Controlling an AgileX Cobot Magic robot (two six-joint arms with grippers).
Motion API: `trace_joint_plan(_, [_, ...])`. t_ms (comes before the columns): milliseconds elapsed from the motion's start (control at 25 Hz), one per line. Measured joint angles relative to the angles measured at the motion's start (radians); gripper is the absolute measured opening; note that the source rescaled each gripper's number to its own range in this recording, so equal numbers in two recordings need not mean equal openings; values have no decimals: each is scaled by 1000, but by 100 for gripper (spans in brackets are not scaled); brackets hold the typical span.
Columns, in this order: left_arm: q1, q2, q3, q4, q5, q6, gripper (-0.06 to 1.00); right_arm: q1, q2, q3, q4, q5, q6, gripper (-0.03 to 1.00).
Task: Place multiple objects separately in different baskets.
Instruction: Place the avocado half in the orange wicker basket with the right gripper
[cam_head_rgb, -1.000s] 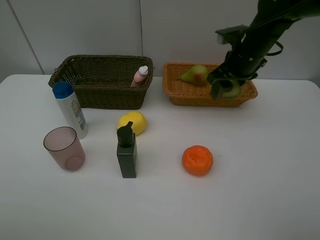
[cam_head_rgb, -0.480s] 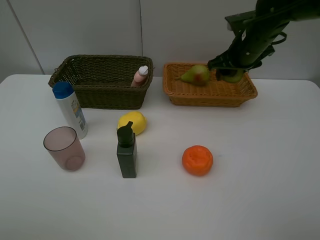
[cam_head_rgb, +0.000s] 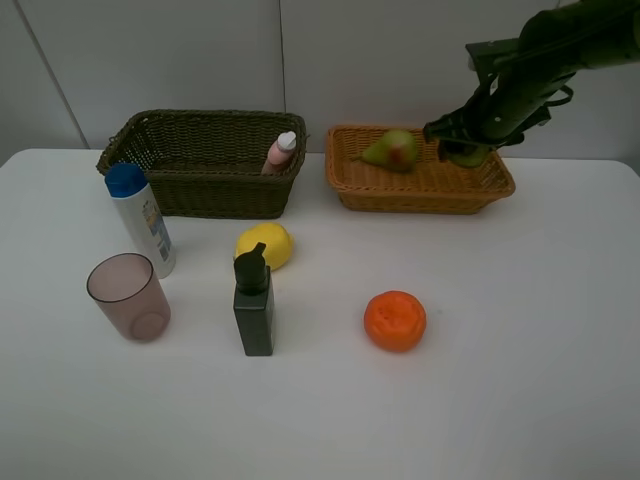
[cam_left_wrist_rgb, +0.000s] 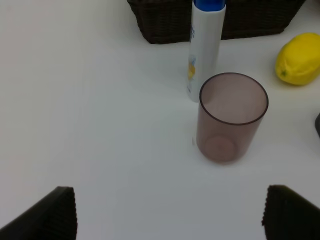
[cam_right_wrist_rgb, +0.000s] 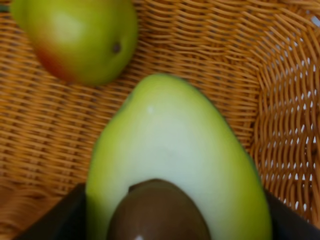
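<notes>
My right gripper (cam_head_rgb: 463, 146) is shut on the avocado half (cam_head_rgb: 466, 154) and holds it just above the right end of the light orange-tan basket (cam_head_rgb: 420, 196). In the right wrist view the avocado half (cam_right_wrist_rgb: 175, 150) fills the space between the jaws, with the green-red pear (cam_right_wrist_rgb: 80, 37) lying on the basket weave (cam_right_wrist_rgb: 40, 135) beside it. The pink bottle (cam_head_rgb: 281, 152) leans inside the dark basket (cam_head_rgb: 215, 192). In the left wrist view my left gripper (cam_left_wrist_rgb: 170, 217) hangs open over bare table, short of the pinkish cup (cam_left_wrist_rgb: 231, 117) and apart from it.
On the white table stand the white blue-capped bottle (cam_head_rgb: 140, 220), the cup (cam_head_rgb: 128, 296) and the dark green pump bottle (cam_head_rgb: 253, 303). The lemon (cam_head_rgb: 264, 245) lies behind the pump bottle. The orange (cam_head_rgb: 395, 320) sits alone right of centre.
My right gripper has carried the avocado half from above the light basket's front rim back over the basket's right end. The left arm has not moved.
</notes>
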Motion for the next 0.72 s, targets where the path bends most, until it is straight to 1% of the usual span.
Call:
trace_joint_plan(320, [0, 0, 0, 0, 0, 0, 100, -13, 49, 0, 28, -62, 0, 43])
trace_joint_plan(720, [0, 0, 0, 0, 0, 0, 100, -13, 55, 0, 55, -102, 0, 43])
